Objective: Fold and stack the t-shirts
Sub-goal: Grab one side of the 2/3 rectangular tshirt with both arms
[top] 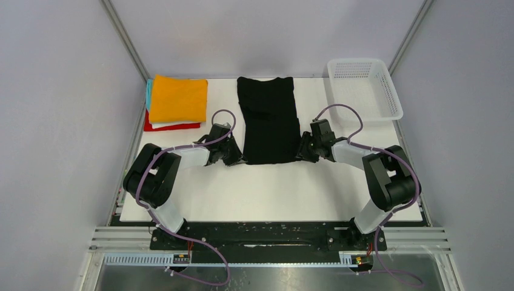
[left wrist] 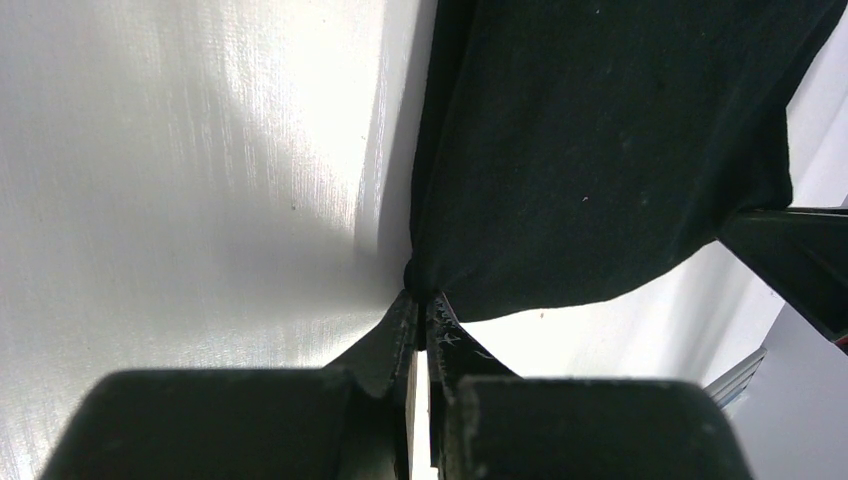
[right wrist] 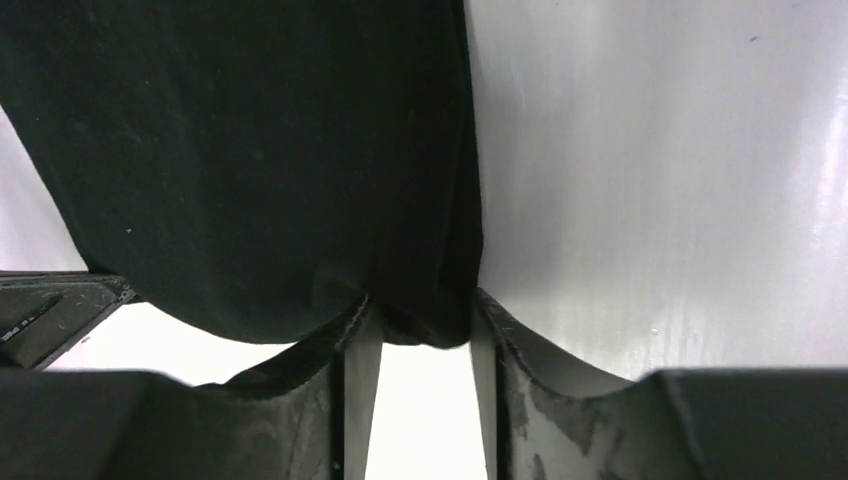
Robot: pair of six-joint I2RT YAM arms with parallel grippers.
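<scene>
At near hem of limp black t-shirt: left claw clenched on it, right claw agape.

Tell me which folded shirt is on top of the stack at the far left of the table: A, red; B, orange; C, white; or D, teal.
B: the orange shirt lies uppermost, and the other colours show only as thin edges beneath it.

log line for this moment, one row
left gripper: shut on black t-shirt near corner | right gripper: open around other near corner
</scene>
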